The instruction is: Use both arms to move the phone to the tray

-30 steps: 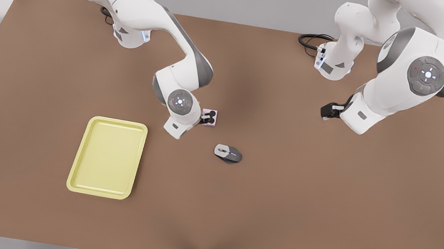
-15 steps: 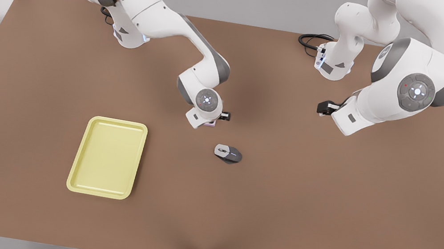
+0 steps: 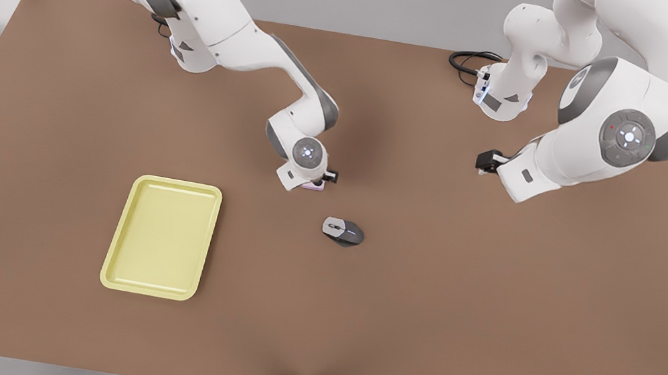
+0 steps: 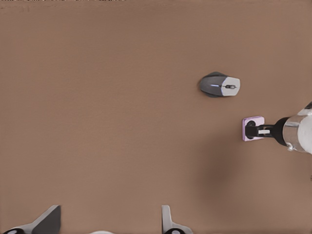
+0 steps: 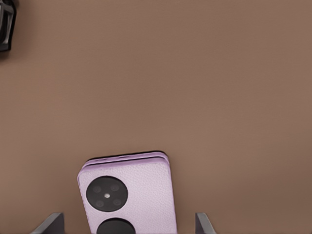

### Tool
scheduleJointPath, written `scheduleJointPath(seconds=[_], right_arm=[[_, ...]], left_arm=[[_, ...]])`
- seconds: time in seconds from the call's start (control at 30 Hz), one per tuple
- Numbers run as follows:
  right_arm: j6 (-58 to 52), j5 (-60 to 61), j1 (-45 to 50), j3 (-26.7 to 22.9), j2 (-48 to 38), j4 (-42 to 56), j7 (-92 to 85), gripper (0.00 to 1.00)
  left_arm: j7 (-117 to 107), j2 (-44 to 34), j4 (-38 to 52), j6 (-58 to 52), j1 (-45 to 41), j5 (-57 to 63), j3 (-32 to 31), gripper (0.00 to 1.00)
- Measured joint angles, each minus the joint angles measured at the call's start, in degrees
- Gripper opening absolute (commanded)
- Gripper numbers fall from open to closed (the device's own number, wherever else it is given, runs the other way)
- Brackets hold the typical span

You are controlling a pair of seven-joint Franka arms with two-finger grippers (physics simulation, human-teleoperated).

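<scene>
The phone lies flat on the table, between the right gripper's spread fingers, beyond the mouse. The tray sits well apart. The left gripper waits, fingers apart.

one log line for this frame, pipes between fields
phase: pre-grasp | right gripper: open, straddling phone | left gripper: open, waiting apart | phone: on table, outside tray
</scene>
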Motion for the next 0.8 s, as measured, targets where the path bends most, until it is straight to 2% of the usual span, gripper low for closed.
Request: scheduleJointPath(seconds=[0.23, 0.8], right_arm=[[5.64, -1.37, -0.17, 0.0, 0.63, -0.58, -3.38, 1.0], [4.11, -3.03, -1.03, -0.43, 1.44, -0.58, -11.45, 1.0]], left_arm=[[0.97, 0.02, -0.62, 1.52, 0.76, 0.63, 0.83, 1.0], [2.02, 0.65, -0.91, 2.0, 0.63, 1.0, 0.82, 1.0]])
